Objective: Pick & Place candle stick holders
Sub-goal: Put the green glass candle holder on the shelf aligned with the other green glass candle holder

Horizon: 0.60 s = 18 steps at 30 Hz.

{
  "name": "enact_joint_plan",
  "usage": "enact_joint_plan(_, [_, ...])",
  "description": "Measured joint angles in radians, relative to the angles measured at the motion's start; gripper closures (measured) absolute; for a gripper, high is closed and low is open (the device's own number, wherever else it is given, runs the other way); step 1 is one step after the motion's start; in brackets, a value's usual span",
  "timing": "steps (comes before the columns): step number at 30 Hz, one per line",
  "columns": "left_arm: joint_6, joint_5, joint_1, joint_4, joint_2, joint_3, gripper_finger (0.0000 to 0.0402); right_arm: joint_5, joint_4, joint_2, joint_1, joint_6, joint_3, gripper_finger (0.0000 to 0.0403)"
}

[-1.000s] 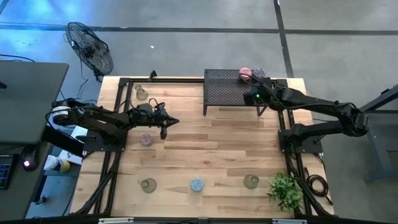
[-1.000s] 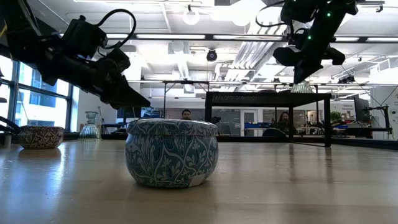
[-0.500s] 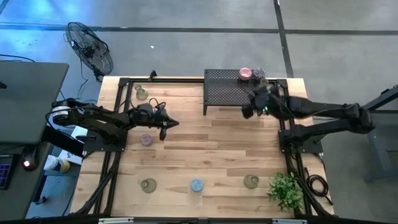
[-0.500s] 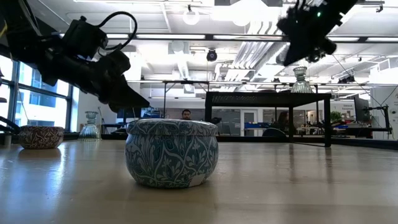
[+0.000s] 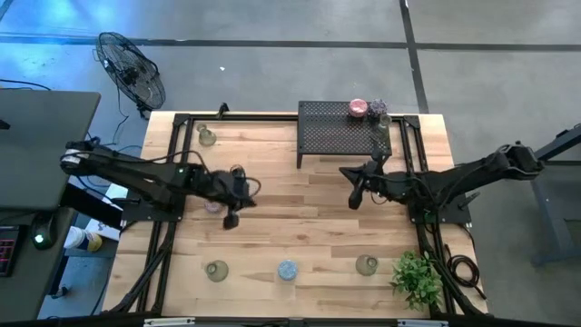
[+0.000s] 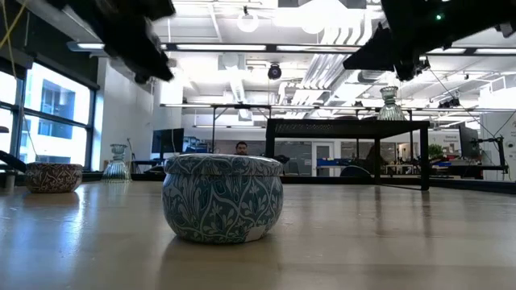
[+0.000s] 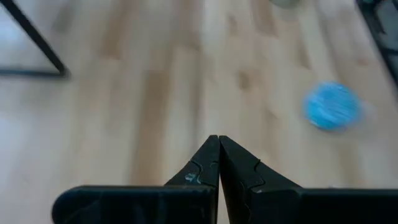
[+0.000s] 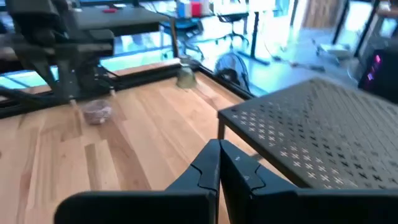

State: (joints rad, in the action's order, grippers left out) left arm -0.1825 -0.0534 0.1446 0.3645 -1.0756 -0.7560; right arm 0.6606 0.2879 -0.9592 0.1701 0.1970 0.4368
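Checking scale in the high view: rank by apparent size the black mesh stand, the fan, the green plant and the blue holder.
1. Black mesh stand
2. Fan
3. Green plant
4. Blue holder

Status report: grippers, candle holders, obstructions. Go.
Left gripper shut, empty, beside small purple glass holder. Right gripper shut, empty, in front of black perforated metal stand. Three holders on stand; light blue patterned holder at table's near edge. Nothing blocking.

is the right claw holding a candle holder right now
No, the right claw is shut with nothing between its fingers, above bare table.
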Motion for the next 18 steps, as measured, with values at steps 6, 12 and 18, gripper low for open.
enact_joint_plan(6, [-0.358, 0.047, 0.188, 0.349, -0.070, -0.134, 0.0400, -0.045, 0.049, 0.000, 0.004, -0.051, -0.028, 0.0403])
enact_joint_plan(12, [-0.751, 0.028, 0.397, 0.504, -0.180, -0.261, 0.0344, -0.064, 0.049, -0.001, 0.035, -0.118, -0.028, 0.0403])
enact_joint_plan(18, [-1.053, -0.010, 0.564, 0.653, -0.294, -0.417, 0.0224, -0.067, 0.069, -0.001, 0.063, -0.174, -0.028, 0.0403])
